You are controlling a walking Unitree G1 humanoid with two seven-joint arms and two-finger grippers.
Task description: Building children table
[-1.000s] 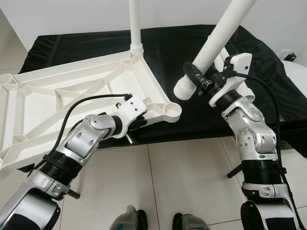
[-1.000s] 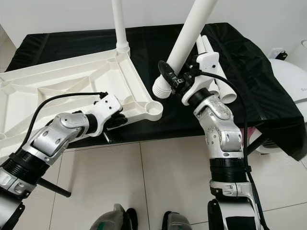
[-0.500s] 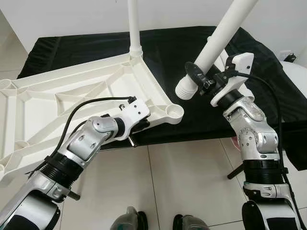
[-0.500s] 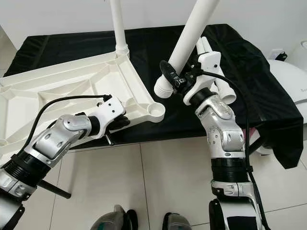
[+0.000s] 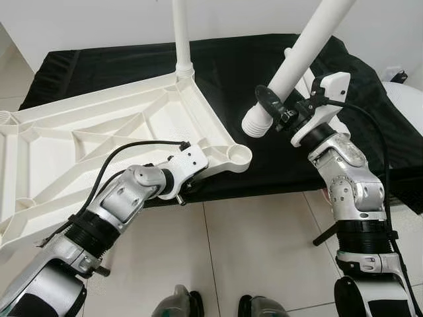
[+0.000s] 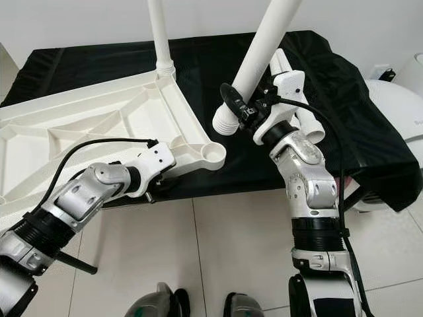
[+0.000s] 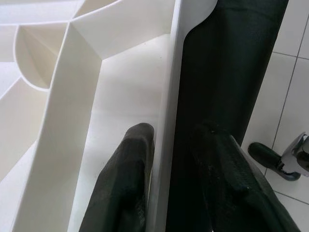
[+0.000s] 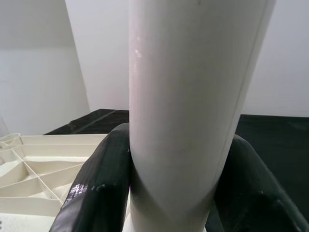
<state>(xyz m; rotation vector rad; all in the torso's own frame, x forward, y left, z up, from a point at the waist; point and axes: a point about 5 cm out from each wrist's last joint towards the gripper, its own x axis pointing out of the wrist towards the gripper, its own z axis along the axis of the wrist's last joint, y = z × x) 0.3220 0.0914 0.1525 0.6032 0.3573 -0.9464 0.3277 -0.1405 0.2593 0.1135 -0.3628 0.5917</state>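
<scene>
Head pair looks down; wrist cameras sit close.

Both eye views look forward and down from above, sharing the tabletop [image 5: 99,125], the black-draped bench [image 5: 238,66] and the floor tiles [image 5: 264,244]. Each wrist camera peers along its claw at very close range.

Right gripper [image 8: 175,193] has its two black fingers [image 8: 94,188] clamped on either side of a fat white table leg [image 8: 193,96]. Behind it sit a black cloth [image 8: 270,130] and the ribbed white table underside [image 8: 43,166].
</scene>
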